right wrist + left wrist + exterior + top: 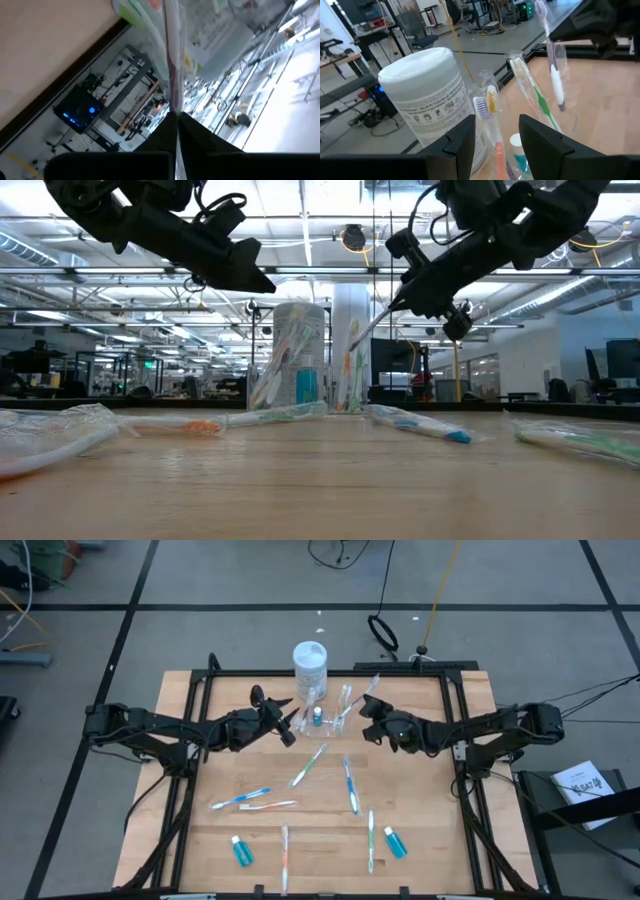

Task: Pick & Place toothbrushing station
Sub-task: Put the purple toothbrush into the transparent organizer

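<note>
The right gripper [368, 708] is seen clenched on a wrapped toothbrush with a white handle [171, 60]; in the right wrist view the two dark fingers [197, 132] are pressed together around the handle. In the low view this toothbrush [372, 322] is held tilted in the air, above and just beside the clear plastic holder with compartments, the toothbrushing station [330, 712], which stands near the far edge of the wooden table [420, 790]. The left gripper [290, 720] is held just beside the station on its other side, raised off the table; its fingers [462, 140] are spread apart with nothing between them, and the station's contents are seen beyond the gap.

Several wrapped toothbrushes are stood upright in the station, among them one with a green handle [535, 95] and one with an orange handle [495, 135], and a small blue bottle with a white cap [317, 717] is also set in it. A white cylindrical jar with a printed label [310, 668] is placed directly behind the station.

On the nearer part of the table more wrapped toothbrushes are scattered: a green one [308, 764], a blue one [350, 785], a blue one to the left [240, 799], a pink one [268, 806], an orange one [284, 858] and a pale green one [371, 840]. Two small blue bottles [241, 850] [394, 842] are laid near the front edge.
</note>
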